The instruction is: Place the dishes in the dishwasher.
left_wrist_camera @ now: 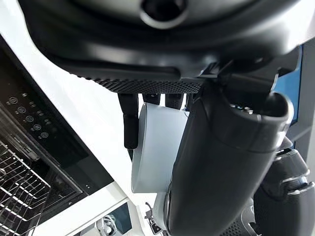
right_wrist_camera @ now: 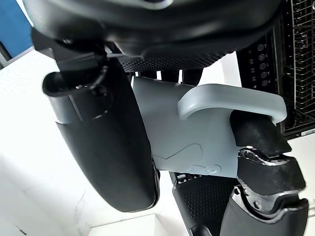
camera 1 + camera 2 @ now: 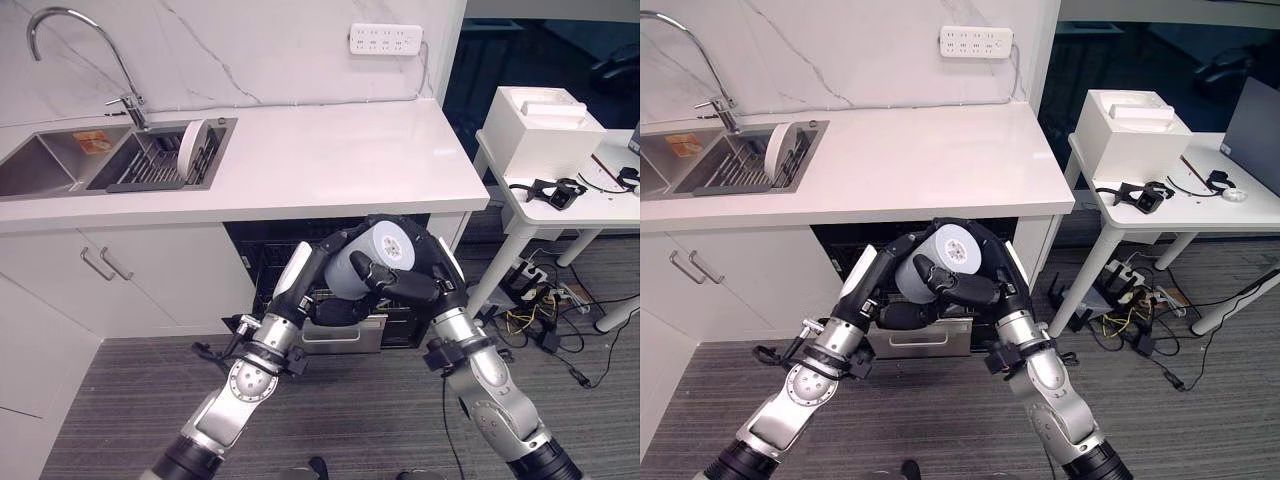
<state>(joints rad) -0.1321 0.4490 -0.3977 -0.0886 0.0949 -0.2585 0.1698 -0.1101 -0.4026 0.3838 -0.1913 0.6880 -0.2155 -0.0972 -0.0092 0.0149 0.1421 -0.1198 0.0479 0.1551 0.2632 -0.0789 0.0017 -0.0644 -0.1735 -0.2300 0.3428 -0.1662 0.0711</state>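
Observation:
A grey mug (image 3: 378, 256) with a handle (image 2: 231, 98) hangs on its side in front of the open dishwasher (image 3: 262, 258), its base turned toward me. Both hands hold it. My left hand (image 3: 338, 308) cups it from below and behind, fingers (image 1: 130, 123) and thumb (image 1: 221, 162) curled round its wall. My right hand (image 3: 432, 262) grips it from the other side, with the thumb (image 3: 395, 282) laid across its front. A white plate (image 3: 190, 148) stands upright in the dish rack (image 3: 150, 170) in the sink.
The dishwasher's wire rack (image 3: 340, 335) is pulled partly out under the hands. The white counter (image 3: 330, 160) runs above, with a faucet (image 3: 125, 95) at the sink. A white table (image 3: 580, 195) with a box and cables stands to the right.

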